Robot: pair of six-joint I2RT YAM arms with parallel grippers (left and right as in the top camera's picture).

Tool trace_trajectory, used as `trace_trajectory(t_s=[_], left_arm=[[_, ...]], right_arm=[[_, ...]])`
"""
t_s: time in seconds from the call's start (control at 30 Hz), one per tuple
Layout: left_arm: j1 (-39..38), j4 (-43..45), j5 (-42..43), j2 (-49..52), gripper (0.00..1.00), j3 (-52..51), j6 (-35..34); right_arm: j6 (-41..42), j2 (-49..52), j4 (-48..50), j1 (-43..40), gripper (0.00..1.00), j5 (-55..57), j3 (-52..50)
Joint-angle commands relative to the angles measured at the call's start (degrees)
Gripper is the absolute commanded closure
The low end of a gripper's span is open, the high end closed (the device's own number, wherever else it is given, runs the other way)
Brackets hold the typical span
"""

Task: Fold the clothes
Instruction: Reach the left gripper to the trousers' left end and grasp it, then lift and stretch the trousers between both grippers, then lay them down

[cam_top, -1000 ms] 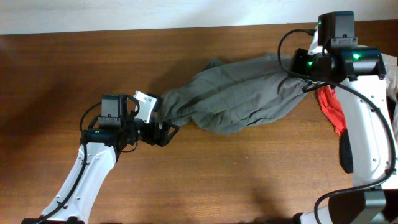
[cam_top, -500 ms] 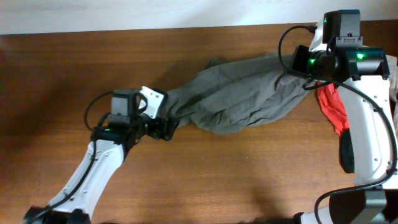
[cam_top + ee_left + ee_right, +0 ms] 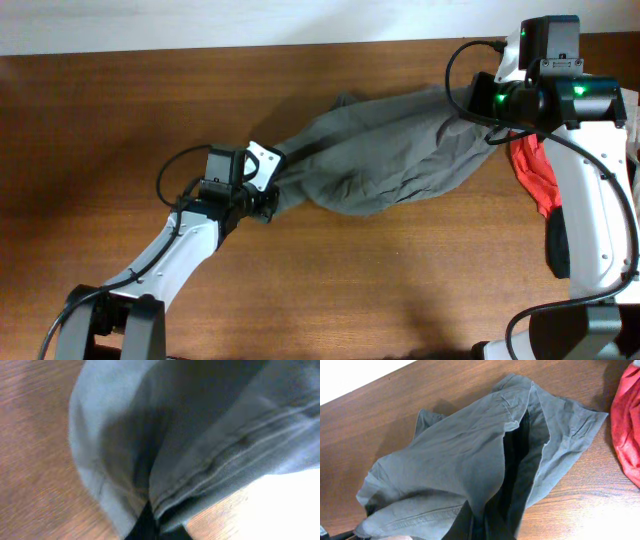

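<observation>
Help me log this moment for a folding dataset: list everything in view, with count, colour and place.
grey-olive garment: one, grey-olive, wrinkled, mid-table, stretched between both grippers
red garment: one, red, at the table's right edge, partly under the right arm
pale garment: one, beige-grey, at the far right edge, mostly cut off
table: one, brown wood, under everything
left gripper: one, black, shut on the grey-olive garment's left end
right gripper: one, black, shut on the grey-olive garment's right end
</observation>
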Motion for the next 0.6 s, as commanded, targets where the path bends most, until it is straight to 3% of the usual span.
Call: trace_trajectory(t_s=[0.0, 0.37, 0.57], left_arm=[[0.0, -5.5, -6.8, -3.7, 1.00, 6.0, 0.2], [0.0, -31.0, -13.0, -11.1, 1.00, 38.1, 9.4], [0.0, -38.3, -20.9, -11.1, 1.00, 51.0, 13.0]], right_arm=[[-1.5, -1.2, -0.5, -0.5, 0.96, 1.5, 3.2], [-3.4, -1.4, -8.2, -0.5, 0.96, 7.4, 16.4], [-4.7, -1.4, -12.6, -0.5, 0.96, 9.0, 27.0]])
